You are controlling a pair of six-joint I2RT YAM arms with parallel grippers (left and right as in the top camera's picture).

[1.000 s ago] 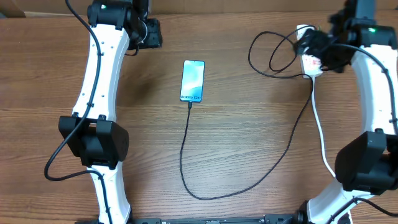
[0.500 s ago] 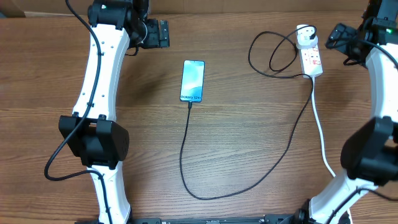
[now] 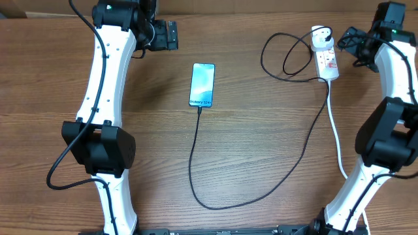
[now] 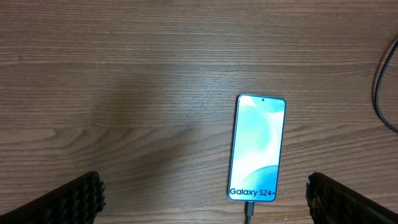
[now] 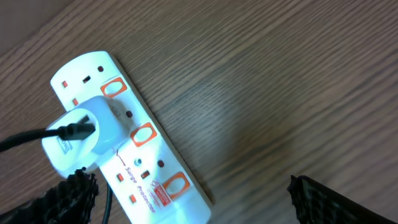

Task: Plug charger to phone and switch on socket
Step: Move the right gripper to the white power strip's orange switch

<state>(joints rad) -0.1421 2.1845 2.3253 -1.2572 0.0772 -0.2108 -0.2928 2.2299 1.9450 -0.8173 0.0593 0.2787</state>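
i'm hovering the left gripper (image 3: pixel 174 35) beyond the phone (image 3: pixel 202 85) and the right gripper (image 3: pixel 350 47) just beside the socket (image 3: pixel 327 63), both with jaws spread wide and empty. the charger (image 3: pixel 195 156) is sitting plugged in at both ends, so nothing needs holding, though i'm not managing to read the switch.

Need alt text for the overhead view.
A phone with a lit screen lies on a wooden table, the black charger cable meeting its bottom edge and looping right to a white adapter in the socket strip. The left gripper and right gripper hover open and empty, the left at the far edge left of centre, the right near the far right corner.
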